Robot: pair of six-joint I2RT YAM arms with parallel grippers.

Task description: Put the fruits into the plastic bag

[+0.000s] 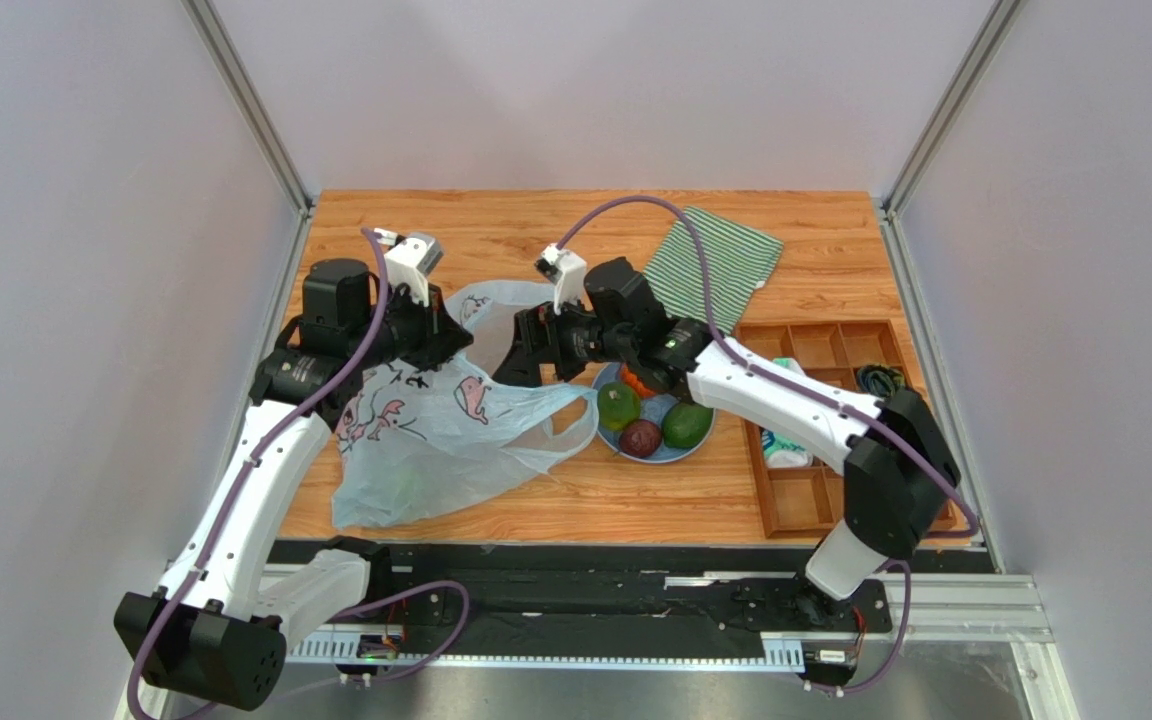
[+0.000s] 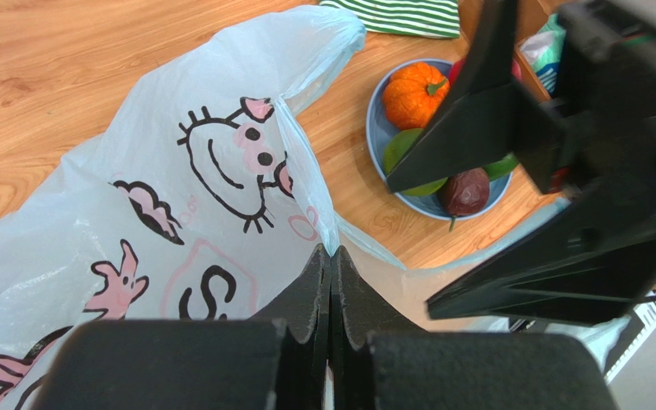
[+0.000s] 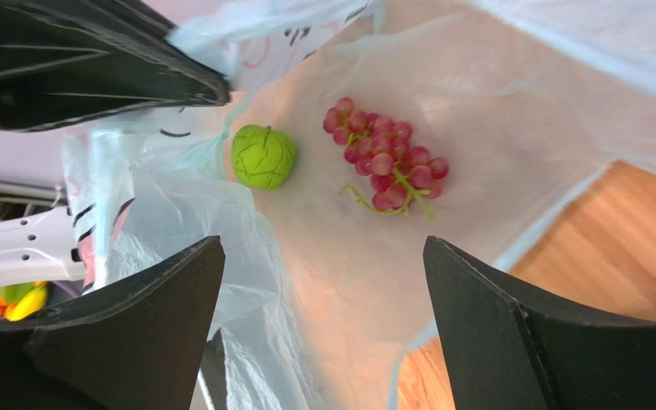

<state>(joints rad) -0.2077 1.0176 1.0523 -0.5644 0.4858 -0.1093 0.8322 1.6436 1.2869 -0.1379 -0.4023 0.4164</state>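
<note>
The plastic bag (image 1: 440, 435) is thin, see-through pale blue-grey film w/ black-line cartoon faces and pink whales. It lies crumpled on the wooden table (image 1: 537, 225), left of centre, mouth facing the blue plate (image 2: 376, 128).

Inside the bag, per right wrist view: 1 bright green ball (image 3: 263, 156) w/ creased skin and 1 bunch of red-purple grapes (image 3: 385, 165) on a green stem, near each other but apart. So 2 fruits are in.

On the plate, just right of the bag mouth: 1 orange one (image 2: 413, 94) w/ green stalk, 2 dark green ones (image 1: 617, 405) (image 1: 686, 426) and 1 dark purple one (image 2: 465, 190). That makes 4 clear. A red sliver shows at the far rim in left wrist view, too hidden to name.

The left gripper (image 2: 330, 256) has its jaws pressed together, pinching the bag's upper rim. The right gripper (image 3: 321, 248) has its jaws spread wide, nothing between them, and is at the bag mouth looking in.

1 green striped cloth (image 1: 713, 263) lies at the back right.
</note>
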